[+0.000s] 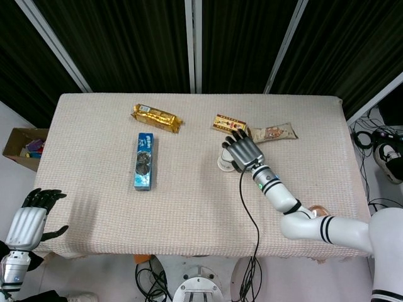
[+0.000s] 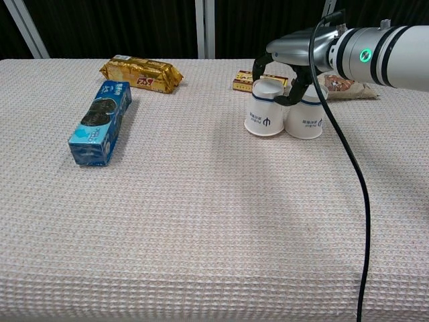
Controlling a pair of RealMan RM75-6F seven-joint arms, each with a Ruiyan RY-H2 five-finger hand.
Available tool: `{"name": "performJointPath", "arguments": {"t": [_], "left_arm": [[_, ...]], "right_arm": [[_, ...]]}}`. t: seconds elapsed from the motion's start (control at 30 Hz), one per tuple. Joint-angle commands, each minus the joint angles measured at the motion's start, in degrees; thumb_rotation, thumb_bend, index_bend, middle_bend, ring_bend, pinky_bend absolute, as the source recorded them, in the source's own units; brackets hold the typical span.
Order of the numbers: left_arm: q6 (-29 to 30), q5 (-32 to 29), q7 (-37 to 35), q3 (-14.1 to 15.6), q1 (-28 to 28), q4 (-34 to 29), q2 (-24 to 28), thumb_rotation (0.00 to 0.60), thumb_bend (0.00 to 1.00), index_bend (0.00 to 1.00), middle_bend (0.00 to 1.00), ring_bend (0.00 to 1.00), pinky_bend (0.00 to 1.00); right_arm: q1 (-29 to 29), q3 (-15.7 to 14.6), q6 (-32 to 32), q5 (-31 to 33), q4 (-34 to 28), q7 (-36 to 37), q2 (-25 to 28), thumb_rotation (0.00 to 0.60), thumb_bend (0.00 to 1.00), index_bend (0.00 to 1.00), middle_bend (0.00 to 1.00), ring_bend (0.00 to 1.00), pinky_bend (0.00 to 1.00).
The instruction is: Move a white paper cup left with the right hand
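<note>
Fingers of the right hand were curled from above around the upper part of an upside-down white paper cup with a blue band and logo, grasping it; the cup sat at or just above the woven cream tablecloth, just beside a second inverted white paper cup on its right, the two apparently touching at the rims. Judgement: the cup looked set down only slightly left of its neighbour; to do the step well, keep the cup level, make sure its rim is flat on the cloth before letting go, then open the fingers wide and lift straight up so neither cup is knocked.

Left hand hung off the near left corner of the table, fingers spread, holding nothing.

Hard to make out: whether the rim fully rested on the cloth could not be told; in the head view the hand covered most of the cup; the second cup was hidden there; the black cable crossed the chest view, the arm cut off at the right.
</note>
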Motion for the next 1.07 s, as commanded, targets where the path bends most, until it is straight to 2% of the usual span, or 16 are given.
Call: {"name": "performJointPath", "arguments": {"t": [0.03,0.13,0.3,0.43,0.53,0.63,0.77,0.9,0.97,1.07], "left_arm": [[0.11,0.05,-0.14,0.06,0.08,0.15,-0.13,0.6,0.0,0.26,0.21,0.16,0.13],[0.34,0.14,-0.34,0.16,0.25,0.38,-0.29,0.6,0.0,0.26,0.21,0.16,0.13],[0.56,0.1,-0.44,0.2,0.42,0.61,-0.42,0.6,0.0,0.26,0.21,0.16,0.13],[0.82,0.38,-0.5,0.05,0.32,0.63,-0.5,0.6,0.0,0.26,0.21,0.16,0.13],[1.09,0.67,-0.54,0.0,0.27,0.78,-0.4,0.6,0.0,0.26,0.21,0.16,0.13],[1.52,0.52,-0.69,-0.11,0.5,1.14,-0.31,0.6,0.0,0.26,0.21,0.16,0.13],[2.27,0.04,-0.76,-0.35,1.0,1.25,-0.37,0.6,0.0,0.26,0.21,0.16,0.13],[3.4,-0.01,-0.75,-0.78,1.36,1.1,-0.45,0.6,0.0,0.26,0.21,0.16,0.13],[4.01,0.32,-0.36,-0.96,1.42,0.84,-0.37,0.6,0.0,0.26,0.21,0.16,0.13],[4.5,0.77,0.73,-1.03,1.47,-0.05,-0.12,0.6,0.0,0.26,0.21,0.16,0.13]], "right_arm": [[-0.08,-0.29,-0.06,-0.14,0.7,0.13,-0.54,0.6,0.38,0.3,0.18,0.03,0.1],[-0.11,-0.77,-0.04,0.38,0.84,-0.6,-0.65,0.6,0.37,0.24,0.17,0.03,0.1],[-0.46,-1.24,1.04,1.48,-1.1,-1.78,0.46,0.6,0.37,0.06,0.11,0.02,0.09],[-2.06,-0.97,3.92,0.05,-4.91,-0.85,3.37,0.6,0.37,0.01,0.09,0.02,0.08],[-5.37,-1.16,8.92,-3.05,-10.45,0.99,8.03,0.6,0.37,0.01,0.09,0.02,0.08],[-11.35,-3.01,17.25,-8.77,-16.81,3.46,13.8,0.6,0.37,0.01,0.09,0.02,0.08],[-23.39,-8.07,32.43,-19.05,-21.6,9.38,18.59,0.6,0.36,0.01,0.06,0.0,0.03],[-33.94,-13.1,42.66,-27.01,-19.74,17.46,19.83,0.6,0.36,0.0,0.02,0.0,0.0],[-38.39,-15.28,45.35,-29.29,-17.73,21.8,20.05,0.6,0.36,0.0,0.02,0.0,0.0],[-43.14,-17.0,47.72,-31.72,-14.69,27.29,20.1,0.6,0.36,0.0,0.02,0.0,0.0]]}}
